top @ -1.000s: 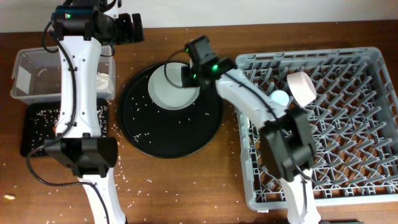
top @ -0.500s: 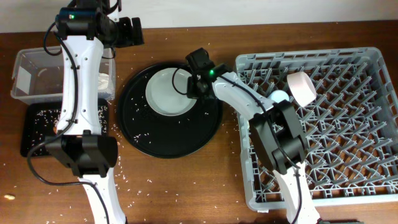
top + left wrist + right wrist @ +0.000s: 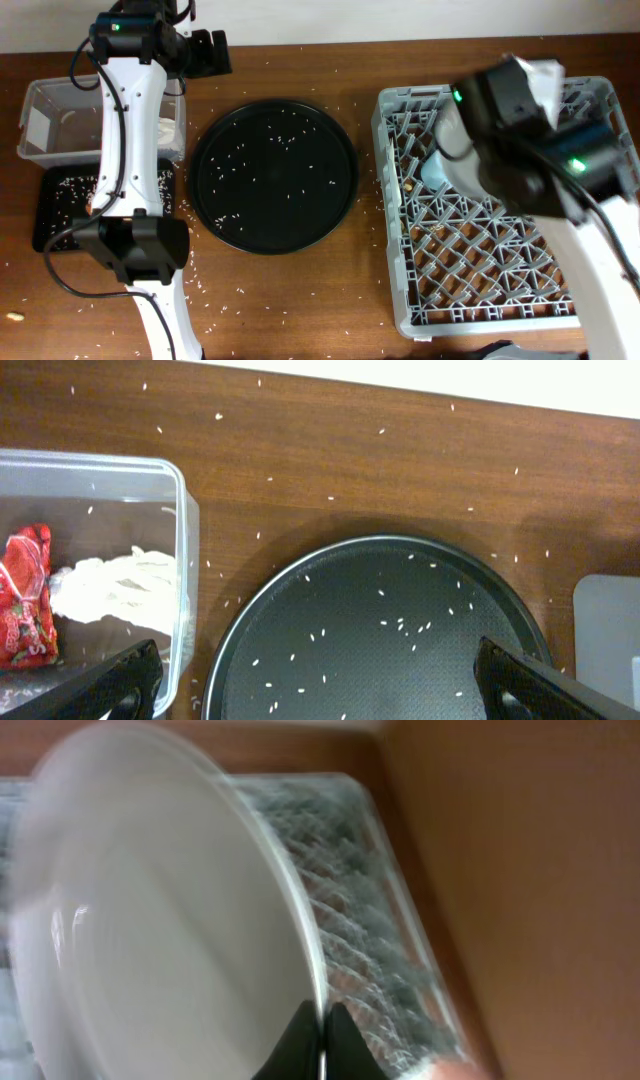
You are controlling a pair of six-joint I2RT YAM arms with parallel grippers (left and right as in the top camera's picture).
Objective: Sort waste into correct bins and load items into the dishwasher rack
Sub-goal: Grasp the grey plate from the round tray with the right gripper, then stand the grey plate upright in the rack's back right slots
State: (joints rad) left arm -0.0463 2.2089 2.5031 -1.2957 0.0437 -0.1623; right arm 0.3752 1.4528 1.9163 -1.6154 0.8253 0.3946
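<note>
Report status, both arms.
Right gripper, jaws shut on the plate rim, over the dishwasher rack. Left gripper, jaws open, empty, behind the round tray. Nothing seen in the way.

Wooden table (image 3: 300, 300) carries clear tub (image 3: 60, 100), shallow black tray (image 3: 55, 205), round black tray (image 3: 275, 215), grey rack (image 3: 480, 300); rice scraps (image 3: 219, 416) scattered.

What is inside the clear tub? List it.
In the clear tub lie a red wrapper and a crumpled white napkin. The wrist view cuts off part of the tub; overhead, the left arm covers part of it.
</note>
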